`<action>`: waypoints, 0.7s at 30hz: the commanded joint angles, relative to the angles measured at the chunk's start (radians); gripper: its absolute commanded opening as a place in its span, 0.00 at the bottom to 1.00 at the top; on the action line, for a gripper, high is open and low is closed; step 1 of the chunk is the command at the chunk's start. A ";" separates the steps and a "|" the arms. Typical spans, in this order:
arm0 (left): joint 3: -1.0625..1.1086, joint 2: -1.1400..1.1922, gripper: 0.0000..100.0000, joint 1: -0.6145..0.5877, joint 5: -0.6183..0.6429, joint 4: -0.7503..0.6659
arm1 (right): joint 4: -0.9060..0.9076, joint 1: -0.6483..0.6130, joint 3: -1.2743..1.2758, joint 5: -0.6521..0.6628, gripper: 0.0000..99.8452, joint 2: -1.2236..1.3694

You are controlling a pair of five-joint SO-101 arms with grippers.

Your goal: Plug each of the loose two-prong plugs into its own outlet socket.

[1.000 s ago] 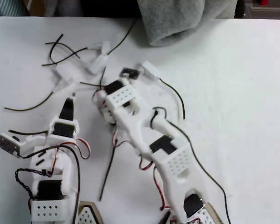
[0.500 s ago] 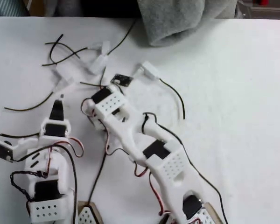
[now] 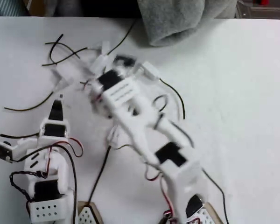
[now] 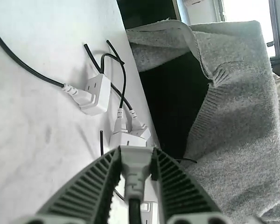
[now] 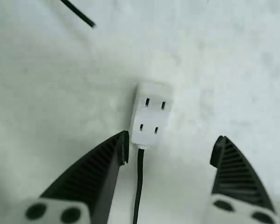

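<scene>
Left pincer [image 4: 136, 151]: dark ribbed fingers clamped on a white plug [image 4: 133, 170].
Just beyond that plug: white outlet block [image 4: 130, 138], two corded plugs [image 4: 126, 122] meeting its far side.
Farther beyond: second socket block [image 4: 96, 93] on a black cord, lying on the tabletop [image 4: 32, 140].
Behind all: grey knitted garment [image 4: 233, 116].

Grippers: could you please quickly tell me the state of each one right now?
Left gripper: closed on a white plug.
Right gripper: open, empty, above a white outlet socket.
</scene>
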 commanded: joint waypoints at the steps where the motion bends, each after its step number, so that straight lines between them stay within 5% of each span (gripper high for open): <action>1: -0.011 -0.010 0.03 -0.004 -0.012 -0.002 | 0.042 0.168 -0.061 0.180 0.28 -0.209; 8: -0.011 -0.010 0.03 -0.004 -0.021 -0.003 | 0.042 0.561 0.110 0.400 0.28 -0.309; 13: -0.012 -0.010 0.02 -0.008 -0.269 -0.012 | -0.067 0.753 0.456 0.477 0.28 -0.309; 17: -0.011 -0.010 0.02 -0.005 -0.344 -0.023 | -0.334 0.878 0.735 0.511 0.28 -0.309; 21: -0.040 -0.010 0.02 -0.004 -0.605 -0.014 | -0.547 0.940 0.878 0.512 0.22 -0.311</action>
